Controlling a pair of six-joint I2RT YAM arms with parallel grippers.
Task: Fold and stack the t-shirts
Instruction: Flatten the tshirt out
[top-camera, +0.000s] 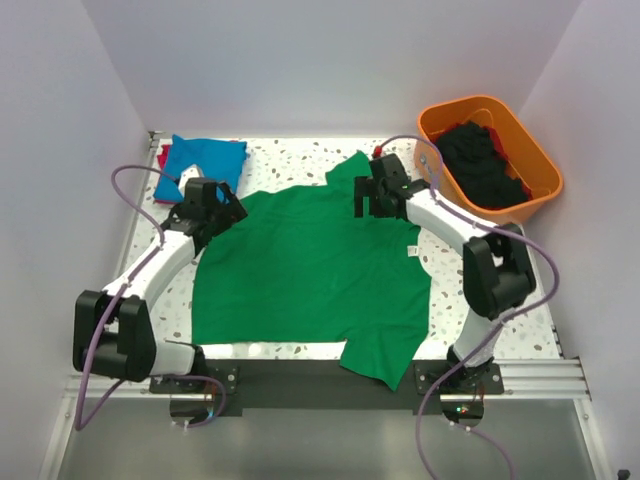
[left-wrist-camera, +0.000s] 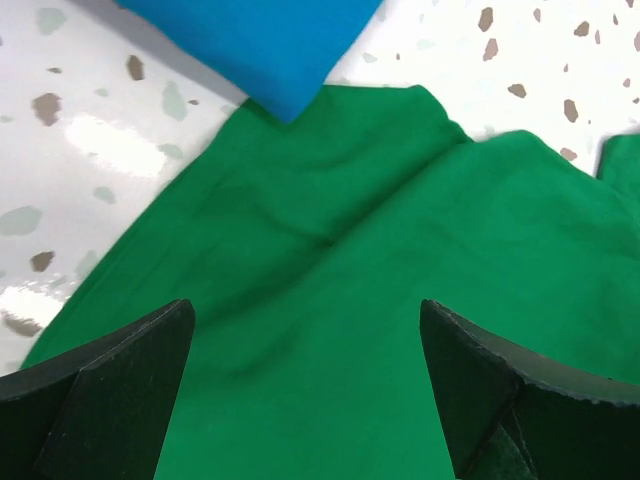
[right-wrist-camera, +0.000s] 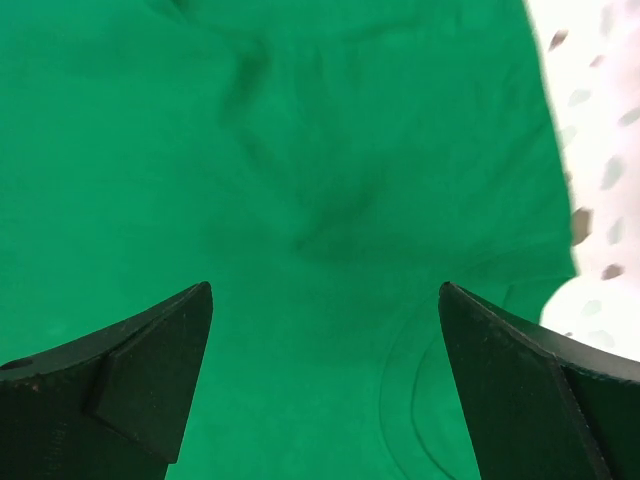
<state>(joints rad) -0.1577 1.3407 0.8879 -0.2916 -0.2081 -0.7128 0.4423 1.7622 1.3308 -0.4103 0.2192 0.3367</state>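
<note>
The green t-shirt (top-camera: 310, 270) lies spread flat across the middle of the speckled table (top-camera: 300, 160), filling the centre of the top view; its small white label (top-camera: 412, 251) shows right of centre, and one lower corner reaches past the table's near edge at the bottom of the frame; the left gripper (top-camera: 215, 205) hangs over the shirt's upper left edge, its fingers (left-wrist-camera: 110, 390) spread wide apart with only green cloth showing between them, nothing pinched; the right gripper (top-camera: 372, 195) sits over the shirt's upper right part, its fingers (right-wrist-camera: 530, 390) likewise spread, with wrinkled green fabric below and a strip of table at the right edge of its wrist view; whether either gripper's tips touch the cloth cannot be told; a folded blue t-shirt (top-camera: 200, 165) rests in the upper left of the top view, one corner just meeting the green shirt in the left wrist view, with a sliver of red cloth (top-camera: 163, 153) at its left side; an orange tub (top-camera: 535, 165) in the upper right holds black cloth (top-camera: 485, 160).
</note>
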